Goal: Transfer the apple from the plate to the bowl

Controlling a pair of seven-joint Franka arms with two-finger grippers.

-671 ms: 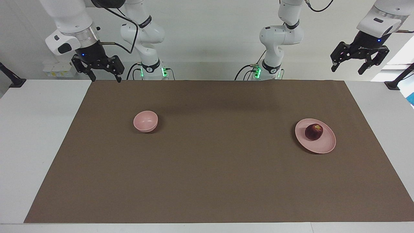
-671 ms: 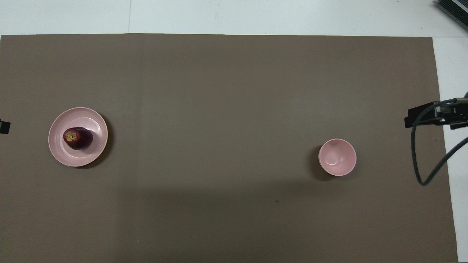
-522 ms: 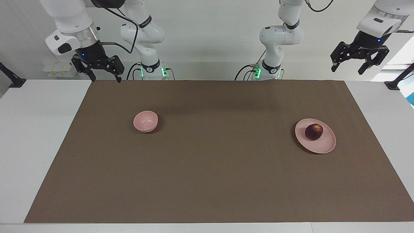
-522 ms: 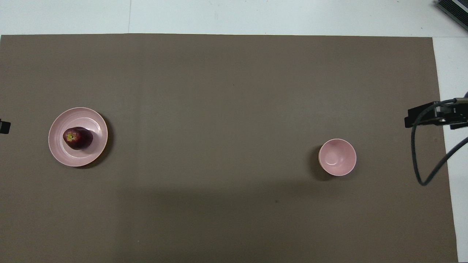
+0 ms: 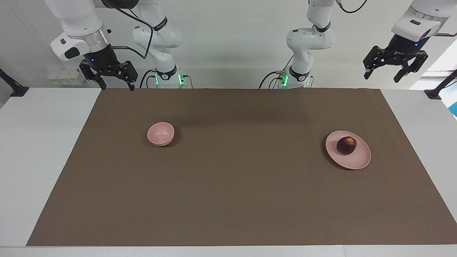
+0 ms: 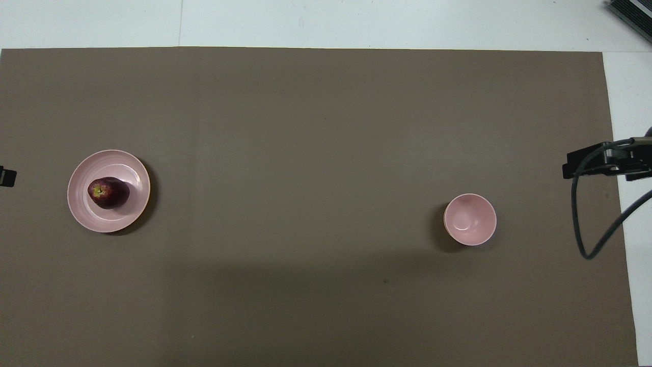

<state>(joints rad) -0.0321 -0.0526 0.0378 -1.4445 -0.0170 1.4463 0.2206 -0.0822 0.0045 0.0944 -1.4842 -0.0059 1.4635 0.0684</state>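
Observation:
The dark red apple (image 5: 346, 145) lies on the flat pink plate (image 5: 354, 164) toward the left arm's end of the table; the apple (image 6: 108, 192) and plate (image 6: 110, 225) also show in the overhead view. The small deep pink bowl (image 5: 160, 134) stands empty toward the right arm's end, also in the overhead view (image 6: 469, 219). My left gripper (image 5: 381, 75) hangs open and empty, high over the mat's edge at its own end, well apart from the plate. My right gripper (image 5: 117, 86) hangs open and empty over the mat's edge at its end.
A brown mat (image 5: 228, 200) covers most of the white table (image 5: 39, 150). A black cable (image 6: 586, 224) loops from the right gripper's body (image 6: 606, 162) in the overhead view. The arm bases (image 5: 167, 76) stand at the robots' edge.
My left gripper has barely moved. The right gripper, apple, plate and bowl have not visibly moved.

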